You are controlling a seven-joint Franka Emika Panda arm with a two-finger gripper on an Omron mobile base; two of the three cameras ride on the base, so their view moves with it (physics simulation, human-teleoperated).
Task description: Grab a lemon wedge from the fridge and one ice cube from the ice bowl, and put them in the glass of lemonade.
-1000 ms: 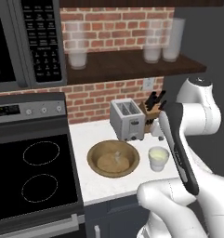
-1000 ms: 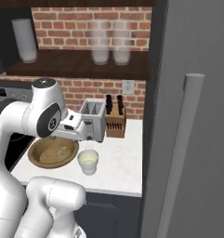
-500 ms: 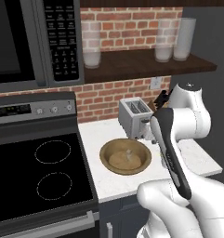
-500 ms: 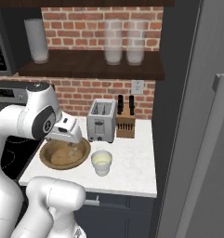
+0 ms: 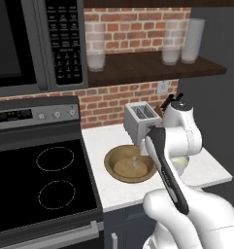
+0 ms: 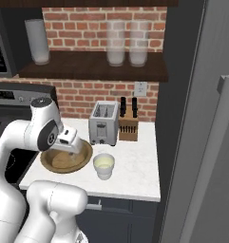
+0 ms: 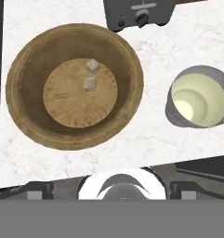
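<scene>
Arm: folded over the white surface [image 6: 135, 171], end effector [image 6: 71, 147] aimed straight down above the ice bowl, released and holding nothing.
Ice bowl [image 7: 27, 76]: round, wooden, upright, on the surface's left part beside the stove [image 5: 41, 180]; holds two small ice cubes [image 7: 90, 74] near its middle.
Glass of lemonade [image 7: 197, 100]: upright, just right of the bowl, apart from it; pale yellow liquid inside.
Toaster [image 6: 103, 124]: behind both.
Fridge [image 6: 206, 142]: far right, door shut.
</scene>
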